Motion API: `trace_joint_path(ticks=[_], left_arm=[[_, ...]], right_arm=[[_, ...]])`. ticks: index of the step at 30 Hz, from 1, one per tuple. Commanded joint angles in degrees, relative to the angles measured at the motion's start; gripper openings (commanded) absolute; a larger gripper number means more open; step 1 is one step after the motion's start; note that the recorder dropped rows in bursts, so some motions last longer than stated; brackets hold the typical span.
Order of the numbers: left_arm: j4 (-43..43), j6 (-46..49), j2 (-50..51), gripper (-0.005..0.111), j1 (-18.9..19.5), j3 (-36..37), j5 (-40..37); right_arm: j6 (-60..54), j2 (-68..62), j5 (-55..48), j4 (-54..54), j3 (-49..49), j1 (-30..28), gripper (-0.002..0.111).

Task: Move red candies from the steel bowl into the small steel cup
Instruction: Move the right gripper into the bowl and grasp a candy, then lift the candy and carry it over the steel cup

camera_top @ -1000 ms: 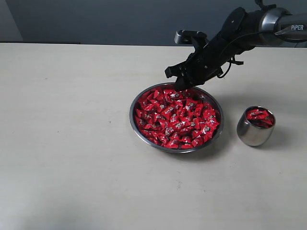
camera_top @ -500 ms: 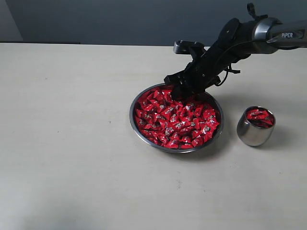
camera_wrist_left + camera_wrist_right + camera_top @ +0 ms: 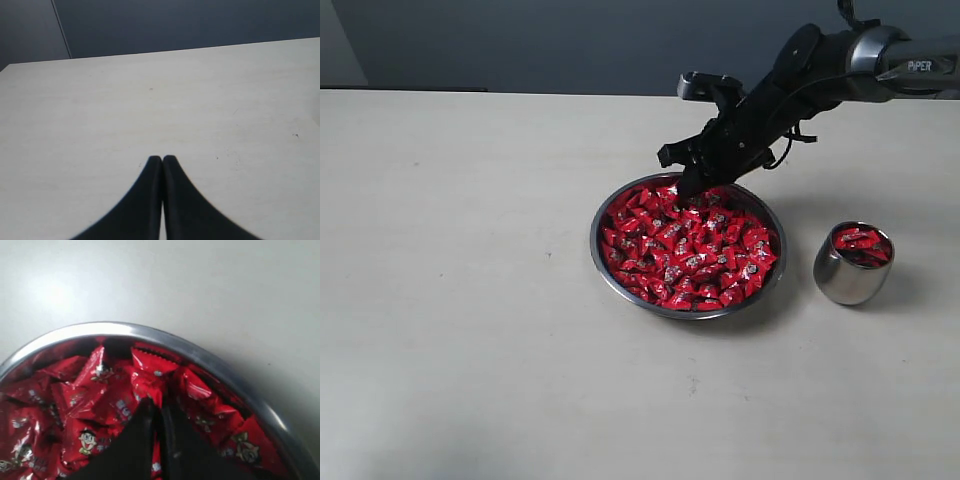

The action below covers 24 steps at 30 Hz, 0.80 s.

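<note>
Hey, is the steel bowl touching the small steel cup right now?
Apart. The exterior view shows a strip of bare table between the steel bowl and the small steel cup.

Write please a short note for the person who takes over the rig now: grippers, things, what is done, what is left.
Left gripper: shut, empty, over bare table.
Right gripper: shut, tips at the candies near the bowl rim; I cannot tell if one is pinched.
Bowl: nearly full.
Cup: upright beside the bowl, not touching it, some candies inside.
Done: some candies in the cup.
Left: most candies remain in the bowl.
</note>
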<state>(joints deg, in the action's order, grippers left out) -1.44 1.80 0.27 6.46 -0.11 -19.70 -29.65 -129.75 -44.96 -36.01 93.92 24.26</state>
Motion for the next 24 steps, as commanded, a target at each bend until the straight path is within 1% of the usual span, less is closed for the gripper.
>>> trace_joint_path(ticks=[1, 6, 12, 17, 21, 23, 24], left_arm=[[-0.11, -0.11, -0.27, 0.0, -0.28, 0.11, 0.55], [-0.11, -0.11, -0.27, 0.0, -0.28, 0.11, 0.55], [-0.11, -0.11, -0.27, 0.0, -0.28, 0.11, 0.55], [-0.11, -0.11, -0.27, 0.0, -0.28, 0.11, 0.55], [-0.11, -0.11, -0.27, 0.0, -0.28, 0.11, 0.55], [-0.11, -0.11, -0.27, 0.0, -0.28, 0.11, 0.55], [-0.11, -0.11, -0.27, 0.0, -0.28, 0.11, 0.55]], right_arm=[[-0.34, 0.4, -3.35, -0.05, 2.47, -0.12, -0.001], [1.84, 1.09, -5.73, 3.41, 3.0, -0.12, -0.001], [9.14, 4.0, -6.21, 13.23, 3.0, -0.12, -0.001], [10.16, 7.35, -8.67, 14.58, 2.67, -0.12, -0.001], [11.6, 12.88, -4.7, 14.36, -2.87, -0.23, -0.001], [11.87, 17.49, -0.75, 14.87, -8.52, -0.23, -0.001], [12.23, 20.31, 1.04, 14.96, -12.86, -0.23, -0.001]])
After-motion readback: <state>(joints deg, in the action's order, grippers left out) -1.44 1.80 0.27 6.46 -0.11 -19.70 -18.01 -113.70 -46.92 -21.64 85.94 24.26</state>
